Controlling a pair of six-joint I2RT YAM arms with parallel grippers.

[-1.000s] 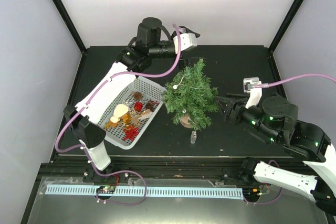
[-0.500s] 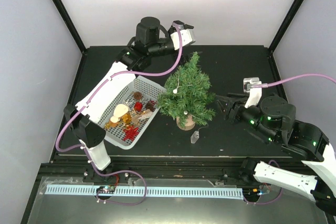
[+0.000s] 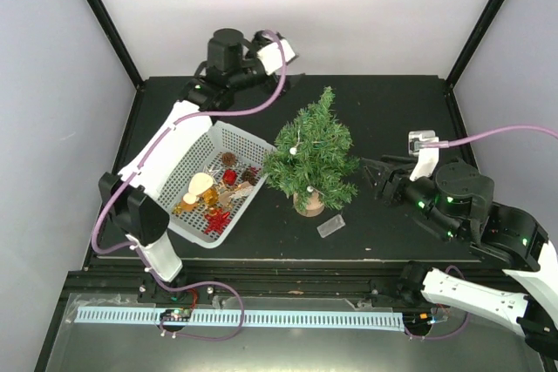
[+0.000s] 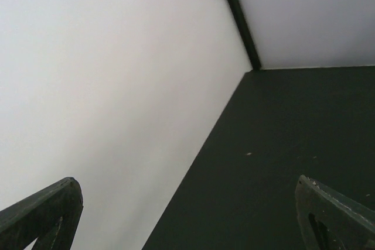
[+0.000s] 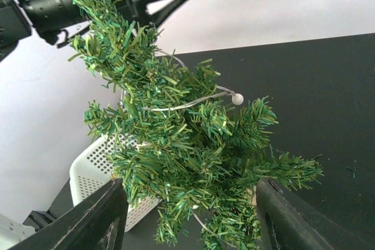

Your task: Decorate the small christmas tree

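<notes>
1. In the top view, the small christmas tree [image 3: 312, 156] stood upright on its round wooden base [image 3: 309, 205] near the middle of the dark table [image 3: 401, 111].
   - A white mesh basket [image 3: 235, 141] holding ornaments [image 3: 209, 196] lay at the tree's 9 o'clock, with its corner just beside the lower branches.
   - A small clear piece [image 3: 331, 225] hung by a thin wire at 5 o'clock from the base, near it but apart.
   - The left gripper [image 3: 289, 60] hung at the tree's 11 o'clock, well apart, over the table's far edge.
   - The right gripper [image 3: 370, 177] sat at 3 o'clock, pointing at the tree, its tips just short of the branch ends.

2. In the left wrist view, the left gripper's fingers [image 4: 44, 212] stood spread as wide as the frame and held nothing. Between them only the table and the white wall [image 4: 105, 86] showed.

3. In the right wrist view, the right gripper's fingers [image 5: 88, 221] were parted in the lower corners, with nothing gripped between them.
   - The tree filled the middle beyond them, its top leaning toward 11 o'clock in this view.
   - A thin wire [image 5: 176, 106] crossed the branches and ended in a white bead [image 5: 237, 98] at 2 o'clock from the tree's middle.
   - The basket's corner showed at 8 o'clock.
</notes>
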